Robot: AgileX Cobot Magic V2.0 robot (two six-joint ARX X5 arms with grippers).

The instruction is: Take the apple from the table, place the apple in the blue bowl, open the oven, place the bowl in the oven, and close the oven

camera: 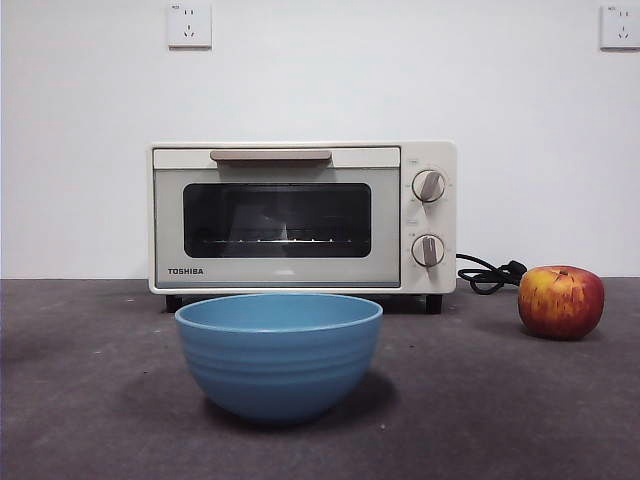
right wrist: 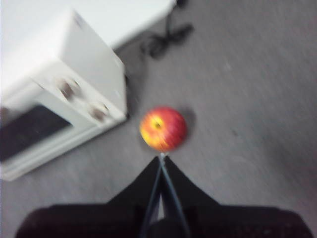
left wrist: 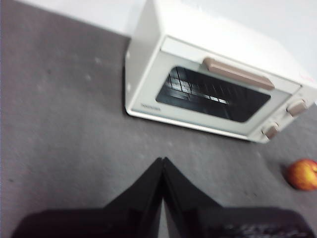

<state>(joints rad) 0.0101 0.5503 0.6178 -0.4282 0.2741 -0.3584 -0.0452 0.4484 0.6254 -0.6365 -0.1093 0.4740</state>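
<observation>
apple (right wrist: 163,128) looks firm, smooth, rolly | grab across its middle | right gripper (right wrist: 162,157) above it, jaws together (left gripper (left wrist: 162,161) too)

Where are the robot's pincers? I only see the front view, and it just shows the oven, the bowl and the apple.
Observer: The right pincer hangs over the table, with the apple just beyond its tips.
Operator: Is it open to grab?
Observer: No, its jaws are shut together.
Operator: And the other one?
Observer: The left pincer is shut too, over the table in front of the oven.
</observation>
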